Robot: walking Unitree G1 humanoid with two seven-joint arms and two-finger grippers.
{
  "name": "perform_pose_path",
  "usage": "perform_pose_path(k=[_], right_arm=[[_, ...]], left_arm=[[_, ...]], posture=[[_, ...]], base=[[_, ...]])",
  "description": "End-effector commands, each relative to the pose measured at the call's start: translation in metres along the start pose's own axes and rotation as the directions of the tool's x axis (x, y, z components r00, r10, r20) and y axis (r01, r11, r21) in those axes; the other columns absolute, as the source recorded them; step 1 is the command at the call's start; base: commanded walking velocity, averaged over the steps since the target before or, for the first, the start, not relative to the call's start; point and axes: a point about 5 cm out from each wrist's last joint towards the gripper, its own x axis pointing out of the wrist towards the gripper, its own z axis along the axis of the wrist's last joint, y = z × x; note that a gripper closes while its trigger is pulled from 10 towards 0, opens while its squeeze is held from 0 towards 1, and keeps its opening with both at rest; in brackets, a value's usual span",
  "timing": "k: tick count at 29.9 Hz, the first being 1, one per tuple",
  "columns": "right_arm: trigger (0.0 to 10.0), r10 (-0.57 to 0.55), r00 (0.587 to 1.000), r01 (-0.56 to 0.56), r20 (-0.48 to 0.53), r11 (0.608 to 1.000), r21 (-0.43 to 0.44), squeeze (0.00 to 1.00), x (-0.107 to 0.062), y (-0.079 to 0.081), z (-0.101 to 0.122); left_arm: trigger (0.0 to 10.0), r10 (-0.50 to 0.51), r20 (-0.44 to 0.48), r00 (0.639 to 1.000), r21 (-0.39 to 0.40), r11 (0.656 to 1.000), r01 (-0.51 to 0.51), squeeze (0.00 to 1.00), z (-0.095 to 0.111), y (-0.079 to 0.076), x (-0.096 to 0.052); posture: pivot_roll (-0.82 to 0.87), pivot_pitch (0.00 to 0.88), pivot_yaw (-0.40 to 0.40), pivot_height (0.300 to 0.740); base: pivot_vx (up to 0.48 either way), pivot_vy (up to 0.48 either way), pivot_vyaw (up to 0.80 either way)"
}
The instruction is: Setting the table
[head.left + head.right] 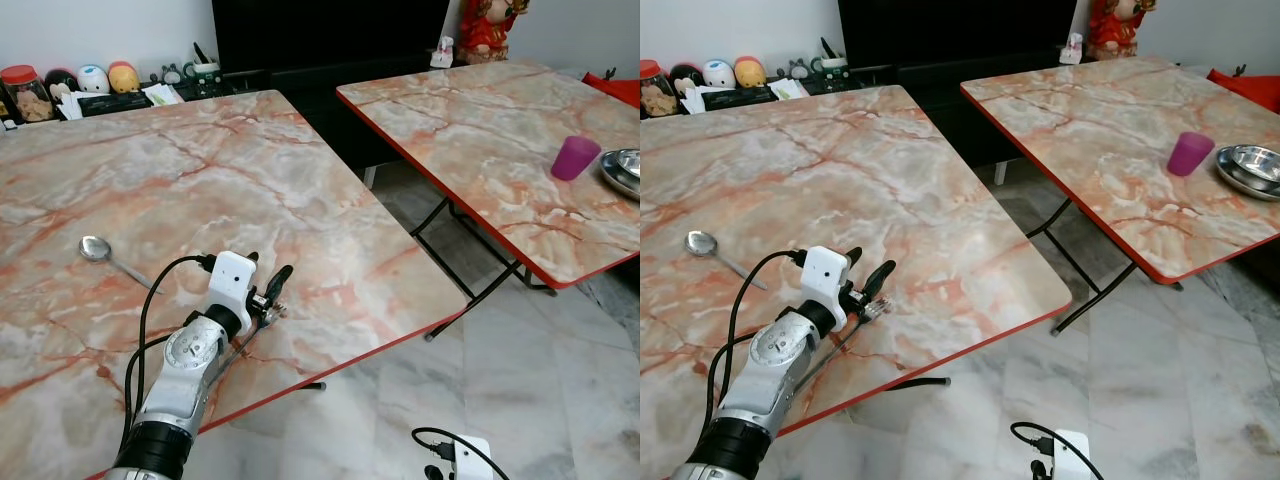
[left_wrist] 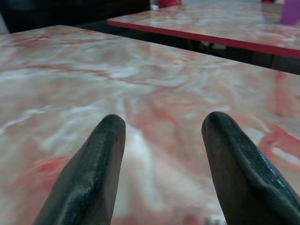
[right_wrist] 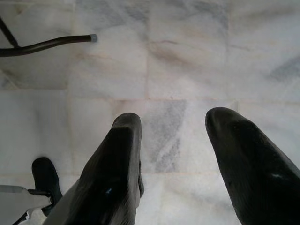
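A metal spoon (image 1: 95, 248) lies on the left part of the near marble table (image 1: 330, 180). My left gripper (image 1: 268, 275) hovers low over that table's front part, to the right of the spoon and apart from it. In the left wrist view its fingers (image 2: 101, 154) stand open with a fork's tines just showing between them at the bottom edge. On the second table (image 1: 480, 120) to the right, a purple cup (image 1: 575, 157) stands beside a metal bowl (image 1: 625, 170). My right gripper (image 3: 171, 117) hangs open over the floor tiles, holding nothing.
Jars, figurines and small items (image 1: 90, 85) stand behind the near table. A black TV unit (image 1: 330, 40) stands behind. A floor gap (image 1: 440, 240) with black folding legs separates the two tables. A red figurine (image 1: 487, 25) stands at the far table's back.
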Motion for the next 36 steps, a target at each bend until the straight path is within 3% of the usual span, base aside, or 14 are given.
perform_pose_path(k=[1,9,13,16,23,24,26,27,28,30,31,32,33,36], right_arm=[[10.0,0.0,1.0,0.0,0.0,1.0,-0.001,0.0,0.0,0.0,-0.001],[10.0,0.002,1.0,-0.002,-0.001,1.0,-0.006,0.0,0.0,0.0,-0.001],[10.0,0.004,1.0,-0.004,-0.001,1.0,-0.009,0.0,0.0,0.0,0.0],[10.0,0.005,1.0,-0.005,-0.001,1.0,-0.011,0.0,0.0,0.0,0.0],[10.0,0.005,1.0,-0.005,0.0,1.0,-0.011,0.0,0.0,0.0,0.0],[10.0,0.003,1.0,-0.003,-0.001,1.0,-0.01,0.0,0.0,0.0,0.0],[10.0,0.003,1.0,-0.003,-0.001,1.0,-0.01,0.0,0.0,0.0,0.0],[10.0,0.003,1.0,-0.003,-0.001,1.0,-0.009,0.0,0.0,0.0,-0.001],[10.0,0.003,1.0,-0.003,-0.002,1.0,-0.009,0.0,0.0,0.001,-0.001],[10.0,0.004,1.0,-0.004,-0.002,1.0,-0.009,0.0,0.0,0.001,-0.001],[10.0,0.004,1.0,-0.004,-0.002,1.0,-0.008,0.0,0.0,0.001,-0.001],[10.0,0.004,1.0,-0.004,-0.002,1.0,-0.008,0.0,0.0,0.001,-0.001],[10.0,0.004,1.0,-0.004,-0.002,1.0,-0.008,0.0,0.0,0.001,-0.002],[10.0,0.004,1.0,-0.004,-0.002,1.0,-0.006,0.0,0.0,0.001,-0.002]], left_arm=[[10.0,0.015,-0.007,1.0,-0.002,1.0,-0.015,0.0,-0.001,0.005,-0.002],[10.0,0.025,-0.001,1.0,-0.024,0.999,-0.025,0.0,0.001,0.014,-0.039],[10.0,-0.046,-0.045,0.998,0.03,0.998,0.048,0.0,-0.002,0.009,-0.05],[10.0,-0.157,-0.083,0.984,0.075,0.984,0.163,0.0,-0.004,-0.006,-0.047],[10.0,-0.215,-0.072,0.974,0.036,0.975,0.218,0.0,-0.002,-0.023,-0.035],[10.0,-0.223,-0.074,0.972,0.029,0.974,0.225,0.05,-0.002,-0.028,-0.029],[10.0,-0.227,-0.076,0.971,0.023,0.973,0.229,0.05,-0.003,-0.031,-0.025],[10.0,-0.237,-0.067,0.969,0.009,0.971,0.238,0.75,-0.002,-0.034,-0.019],[10.0,-0.237,-0.065,0.969,0.001,0.971,0.238,1.0,-0.001,-0.035,-0.016],[10.0,-0.244,-0.058,0.968,-0.012,0.97,0.243,0.98,0.0,-0.037,-0.011],[10.0,-0.251,-0.059,0.966,-0.005,0.968,0.252,0.22,0.0,-0.038,-0.008],[10.0,-0.253,-0.061,0.965,-0.003,0.967,0.254,0.22,0.0,-0.038,-0.007],[10.0,-0.254,-0.062,0.965,-0.002,0.967,0.254,0.0,-0.001,-0.037,-0.006],[10.0,-0.26,-0.075,0.963,0.008,0.965,0.261,0.0,-0.002,-0.034,-0.003]], posture=[[0.09,0.016,-0.072,0.74],[0.1,0.018,-0.068,0.74],[0.11,0.017,-0.069,0.74],[0.11,0.015,-0.069,0.74],[0.11,0.011,-0.068,0.74],[0.1,0.008,-0.065,0.74],[0.1,0.008,-0.065,0.74],[0.1,0.004,-0.065,0.74],[0.1,0.0,-0.064,0.74],[0.1,0.0,-0.064,0.74],[0.1,0.0,-0.063,0.74],[0.1,0.0,-0.063,0.74],[0.1,0.0,-0.063,0.74],[0.1,0.003,-0.064,0.74]], base=[[0.0,0.0,0.0],[0.0,0.0,0.0],[0.0,0.0,0.0],[0.0,0.0,0.0],[0.0,0.0,0.0],[0.0,0.0,0.0],[0.0,0.0,0.0],[0.0,0.0,0.0],[0.0,0.0,0.0],[0.0,0.0,0.0],[0.0,0.0,0.0],[0.0,0.0,0.0],[0.0,0.0,0.0],[0.0,0.0,0.0]])
